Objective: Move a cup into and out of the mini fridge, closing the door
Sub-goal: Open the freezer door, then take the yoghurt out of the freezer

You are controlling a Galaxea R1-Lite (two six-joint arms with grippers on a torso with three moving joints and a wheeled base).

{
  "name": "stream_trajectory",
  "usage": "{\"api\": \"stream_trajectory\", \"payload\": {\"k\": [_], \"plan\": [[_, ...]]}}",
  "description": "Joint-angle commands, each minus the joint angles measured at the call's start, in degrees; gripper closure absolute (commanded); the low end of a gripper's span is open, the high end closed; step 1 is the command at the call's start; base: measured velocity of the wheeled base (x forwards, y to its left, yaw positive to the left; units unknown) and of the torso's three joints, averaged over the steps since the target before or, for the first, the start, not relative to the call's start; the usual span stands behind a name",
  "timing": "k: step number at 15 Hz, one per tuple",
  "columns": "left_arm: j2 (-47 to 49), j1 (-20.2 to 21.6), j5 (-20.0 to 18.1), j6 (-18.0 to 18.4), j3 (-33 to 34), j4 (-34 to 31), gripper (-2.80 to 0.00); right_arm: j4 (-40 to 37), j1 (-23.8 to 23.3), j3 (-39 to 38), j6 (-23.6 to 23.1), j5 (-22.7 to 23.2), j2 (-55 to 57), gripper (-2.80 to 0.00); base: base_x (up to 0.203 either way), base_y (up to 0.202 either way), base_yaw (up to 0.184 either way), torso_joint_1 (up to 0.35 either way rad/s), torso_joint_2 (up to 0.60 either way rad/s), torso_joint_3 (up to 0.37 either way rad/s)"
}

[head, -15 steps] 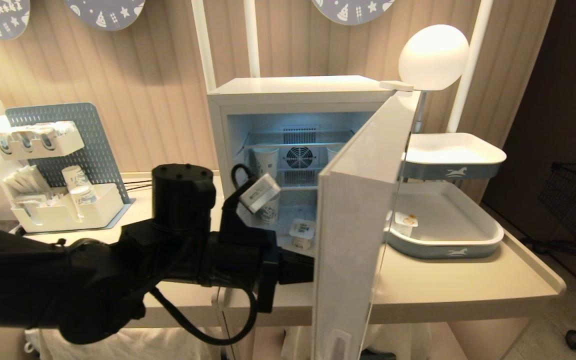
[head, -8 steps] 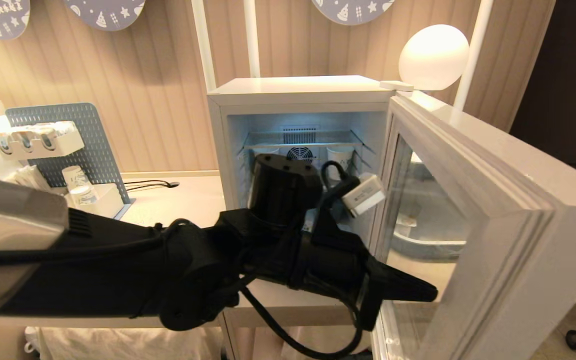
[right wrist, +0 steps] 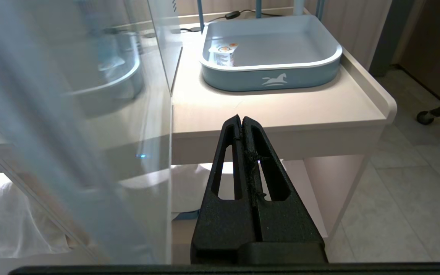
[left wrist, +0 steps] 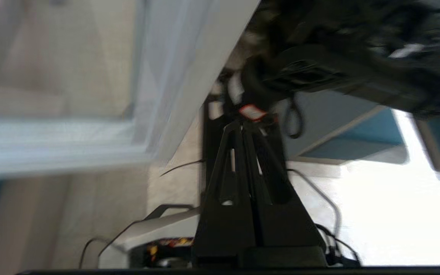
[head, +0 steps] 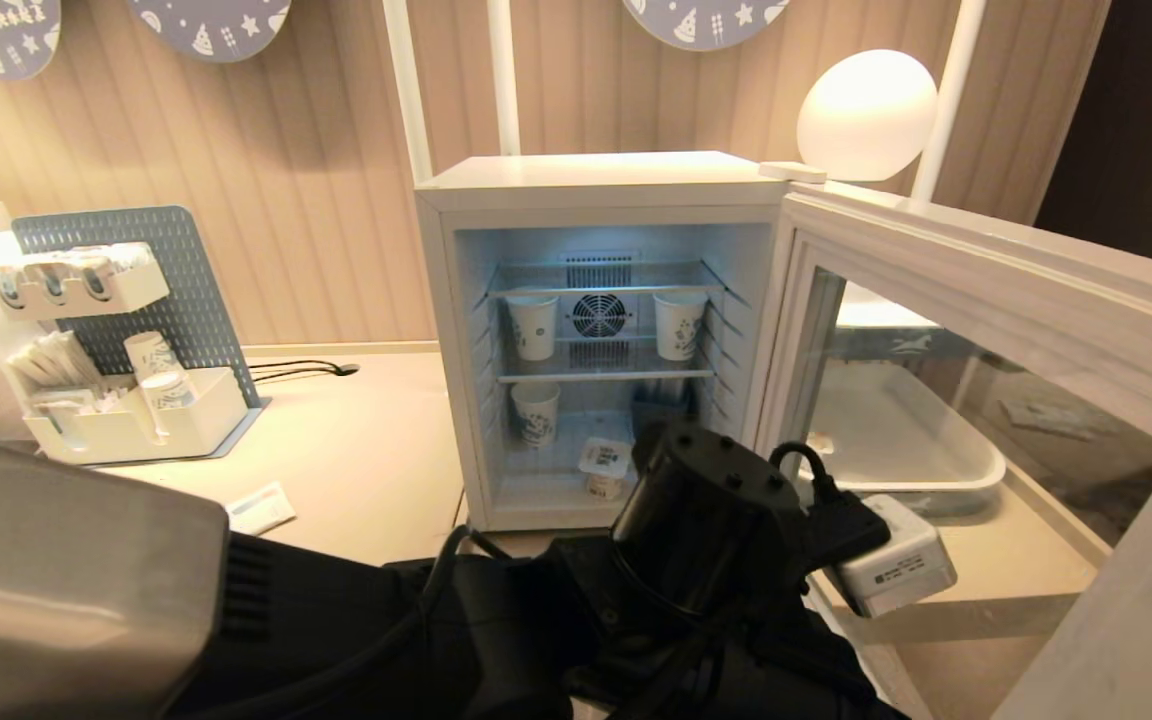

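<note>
The mini fridge (head: pixel 596 185) stands open on the counter, its inside lit. On its floor sits the cup (head: pixel 604 462), small and white with a flat lid. The door (head: pixel 986 270) is swung wide to the right, glass window facing me. My left arm (head: pixel 706 520) reaches across low in front of the fridge, its fingers hidden in the head view. In the left wrist view, the left gripper (left wrist: pixel 241 125) is shut and empty, with the door frame (left wrist: pixel 189 76) beside it. My right gripper (right wrist: pixel 241 117) is shut, empty and parked below the counter's front edge.
Three patterned paper cups (head: pixel 533 325) (head: pixel 680 322) (head: pixel 536 412) stand on the fridge shelves. A blue-grey tray (right wrist: pixel 269 78) right of the fridge holds a small pot with an orange mark (right wrist: pixel 224 51). A white organiser (head: pixel 136 420) sits at the left, and a globe lamp (head: pixel 866 115) behind the door.
The door has swung from partly open to wide open on the right. My left arm swept right and down, uncovering the fridge's inside. The cup has not moved.
</note>
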State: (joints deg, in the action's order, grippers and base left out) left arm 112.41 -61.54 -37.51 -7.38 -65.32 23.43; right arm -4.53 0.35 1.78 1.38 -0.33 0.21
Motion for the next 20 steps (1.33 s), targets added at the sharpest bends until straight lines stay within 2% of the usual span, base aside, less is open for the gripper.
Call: {"api": "stream_trajectory", "payload": {"k": [1,3,4,5,6,7,8,9,11,14,15,18,20], "plan": [[-1.71,-0.01,4.98,-0.06,2.14,0.12,0.00,-0.04,0.00,-0.02,0.03,-0.02,0.06,0.00,0.000,0.000,0.000,0.000,0.00,0.000],[-5.02,1.45,18.87,-0.49,4.67,-1.15,0.00,-0.02,0.00,-0.01,0.03,-0.02,0.06,0.00,0.000,0.000,0.000,0.000,0.00,0.000],[-7.78,2.14,28.69,-0.86,5.51,-3.68,0.00,-0.04,0.00,-0.02,0.03,-0.02,0.06,0.00,0.000,0.000,0.000,0.000,0.00,0.000],[-11.06,2.84,40.16,-1.57,5.82,-7.84,0.00,-0.04,0.00,-0.02,0.03,-0.02,0.06,0.00,0.000,0.000,0.000,0.000,0.00,0.000],[-14.97,3.79,52.54,-2.79,5.69,-13.30,0.00,-0.04,0.00,0.05,0.03,-0.02,0.06,0.00,0.000,0.000,0.000,0.000,0.00,0.000],[-19.22,5.00,62.61,-4.18,5.34,-18.48,0.00,-0.04,0.00,-0.02,0.03,-0.02,0.06,0.00,0.000,0.000,0.000,0.000,0.00,0.000],[-25.15,7.12,69.30,-5.29,5.06,-23.11,0.00,-0.04,0.00,-0.02,0.03,0.00,-0.03,0.00,0.000,0.000,0.000,0.000,0.00,0.000],[-30.79,10.16,73.35,-6.01,4.96,-26.79,0.00,-0.04,0.00,-0.02,0.03,-0.02,0.06,0.00,0.000,0.000,0.000,0.000,0.00,0.000],[-42.00,19.29,76.99,-5.90,4.91,-32.51,0.00,-0.04,0.00,-0.02,0.03,-0.02,-0.03,0.00,0.000,0.000,0.000,0.000,0.00,0.000],[-60.77,34.42,76.75,-4.07,6.39,-40.21,0.00,-0.04,0.00,0.00,0.03,-0.02,-0.03,0.00,0.000,0.000,0.000,0.000,0.00,0.000],[-66.46,39.44,75.89,-3.66,7.37,-42.91,0.00,-0.04,0.00,-0.02,0.03,-0.02,-0.03,0.00,0.000,0.000,0.000,0.000,0.00,0.000],[-82.52,50.63,72.08,-3.00,10.67,-51.02,0.00,-0.04,0.00,-0.02,0.03,-0.02,-0.03,0.00,0.000,0.000,0.000,0.000,0.00,0.000],[-92.35,57.64,64.32,-2.61,14.09,-56.43,0.00,-0.04,0.00,-0.02,0.03,0.06,-0.03,0.00,0.000,0.000,0.000,0.000,0.00,0.000]]}}
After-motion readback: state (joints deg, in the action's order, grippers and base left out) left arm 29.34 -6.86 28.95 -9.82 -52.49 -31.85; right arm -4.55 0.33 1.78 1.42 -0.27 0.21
